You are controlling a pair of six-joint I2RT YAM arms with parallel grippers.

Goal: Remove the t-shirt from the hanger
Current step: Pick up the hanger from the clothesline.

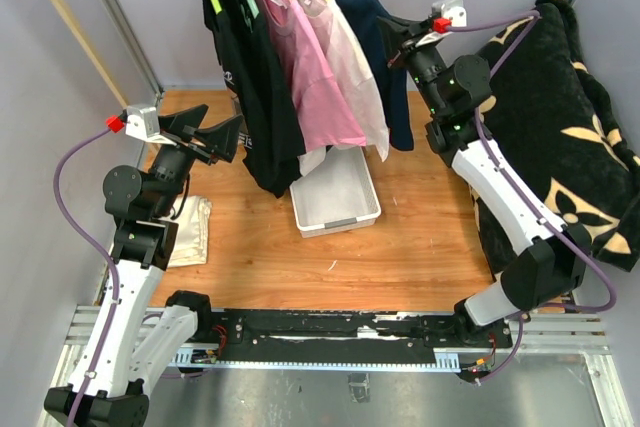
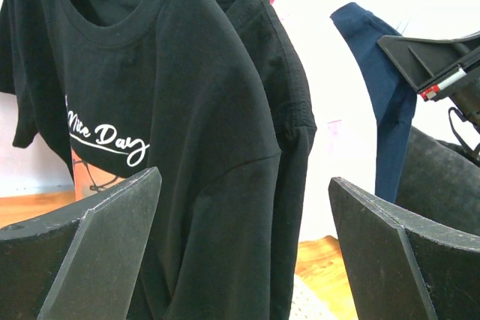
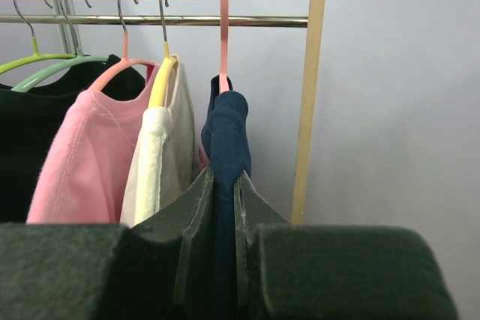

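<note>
The right pincer (image 3: 223, 185) is pressed together on a fold of the navy t-shirt (image 3: 229, 133), just below its shoulder. The shirt hangs on the pink hanger (image 3: 223, 20) at the right end of the rail (image 3: 187, 20). The left pincer (image 2: 244, 185) is spread wide and empty, facing the black t-shirt (image 2: 187, 110). I judge the pull should go sideways and down, so the collar slips off the hanger arm. A straight downward tug would load the hook. The hanger's arms are buried in cloth, and how much fabric is pinched is hard to make out.
</note>
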